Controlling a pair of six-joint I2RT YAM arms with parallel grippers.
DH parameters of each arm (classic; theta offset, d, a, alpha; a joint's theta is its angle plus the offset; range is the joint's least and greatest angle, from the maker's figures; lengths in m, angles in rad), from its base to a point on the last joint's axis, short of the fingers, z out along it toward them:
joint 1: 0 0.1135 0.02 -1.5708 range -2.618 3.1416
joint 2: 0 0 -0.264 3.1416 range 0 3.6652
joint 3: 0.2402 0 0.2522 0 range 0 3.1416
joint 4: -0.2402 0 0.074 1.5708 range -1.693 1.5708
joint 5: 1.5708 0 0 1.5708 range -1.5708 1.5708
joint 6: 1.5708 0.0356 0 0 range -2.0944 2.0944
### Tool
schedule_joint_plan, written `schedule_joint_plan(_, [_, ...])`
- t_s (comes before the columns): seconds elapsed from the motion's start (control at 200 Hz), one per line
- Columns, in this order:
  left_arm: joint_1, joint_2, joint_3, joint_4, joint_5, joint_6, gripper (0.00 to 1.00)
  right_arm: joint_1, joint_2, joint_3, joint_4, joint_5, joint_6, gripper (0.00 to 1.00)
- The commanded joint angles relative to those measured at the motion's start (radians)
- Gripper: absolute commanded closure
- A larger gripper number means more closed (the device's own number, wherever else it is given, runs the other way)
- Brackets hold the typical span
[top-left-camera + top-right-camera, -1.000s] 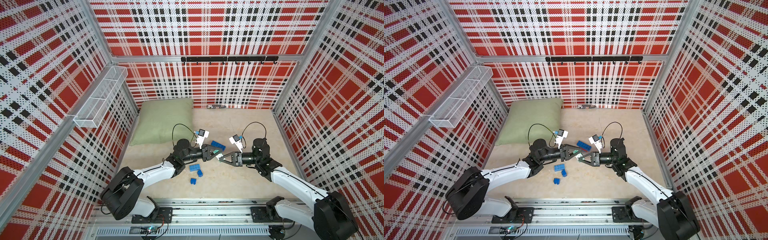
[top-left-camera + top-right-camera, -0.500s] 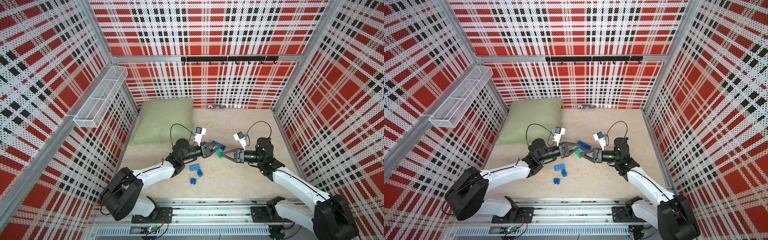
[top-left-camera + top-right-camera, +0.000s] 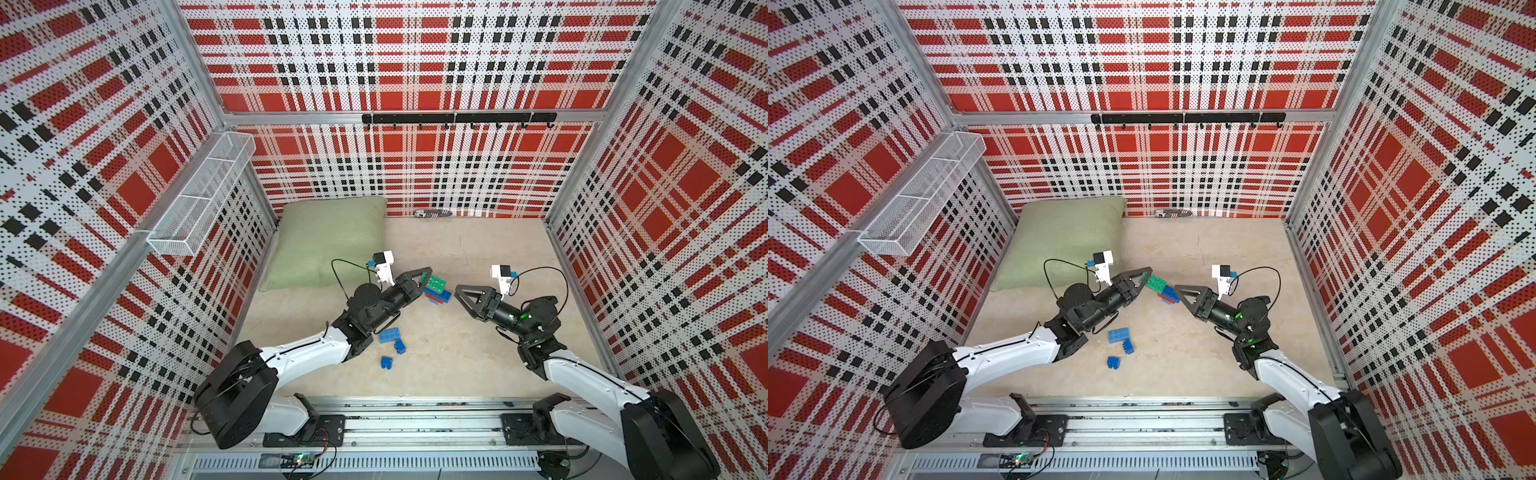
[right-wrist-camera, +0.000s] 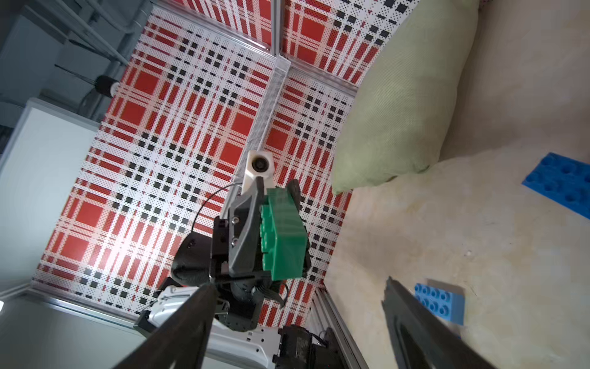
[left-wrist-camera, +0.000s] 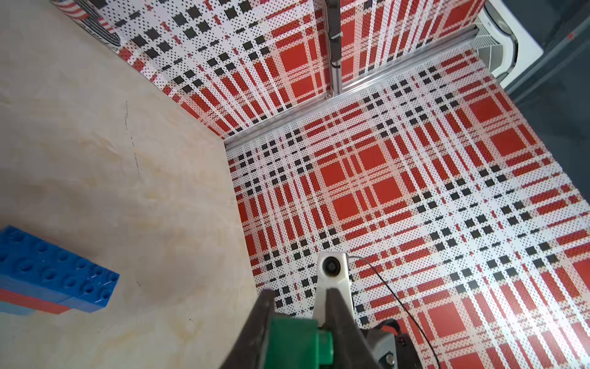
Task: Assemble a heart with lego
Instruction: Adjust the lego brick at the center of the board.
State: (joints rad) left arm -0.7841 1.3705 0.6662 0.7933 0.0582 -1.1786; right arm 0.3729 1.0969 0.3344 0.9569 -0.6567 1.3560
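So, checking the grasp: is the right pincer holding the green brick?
No, the green brick sits clamped in the left pincer; the right pincer is open and empty.

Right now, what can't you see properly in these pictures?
Left wrist view: the heart is cut off by the edge.
Both top views: the striped thing by the back wall is too small to name.
Both top views: whether the green brick touches the heart is unclear.
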Motion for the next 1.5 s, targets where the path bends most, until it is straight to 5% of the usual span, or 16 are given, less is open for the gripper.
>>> schedule_joint_plan(0.0, [-0.037, 0.016, 0.047, 0.030, -0.090, -0.061, 1.00, 0.038, 0.040, 0.031, 0.164, 0.081, 0.061, 0.20])
schedule_joint_plan(0.486, [-0.087, 0.060, 0.065, 0.052, -0.170, -0.116, 1.00, 0.130, 0.225, 0.030, 0.408, 0.226, 0.192, 0.54])
schedule_joint_plan(0.797, [-0.084, 0.082, 0.056, 0.050, -0.182, -0.098, 0.98, 0.129, 0.209, 0.042, 0.321, 0.236, 0.161, 0.76])
schedule_joint_plan(0.897, [-0.082, 0.084, 0.067, 0.030, -0.179, -0.068, 0.91, 0.124, 0.212, 0.046, 0.308, 0.228, 0.161, 0.80])
schedule_joint_plan(0.997, [-0.070, 0.089, 0.074, 0.017, -0.150, -0.047, 0.62, 0.088, 0.213, 0.035, 0.299, 0.218, 0.176, 0.82])
schedule_joint_plan(1.117, [-0.033, 0.081, 0.062, -0.010, -0.125, 0.009, 0.48, 0.012, 0.212, 0.019, 0.275, 0.166, 0.184, 0.82])
schedule_joint_plan(1.363, [0.114, 0.136, 0.058, -0.120, -0.007, 0.193, 0.45, -0.121, 0.249, -0.002, 0.064, 0.066, 0.023, 0.81])
schedule_joint_plan(1.493, [0.167, 0.249, 0.111, -0.147, 0.080, 0.258, 0.44, -0.121, 0.348, -0.011, 0.141, 0.065, 0.013, 0.82])
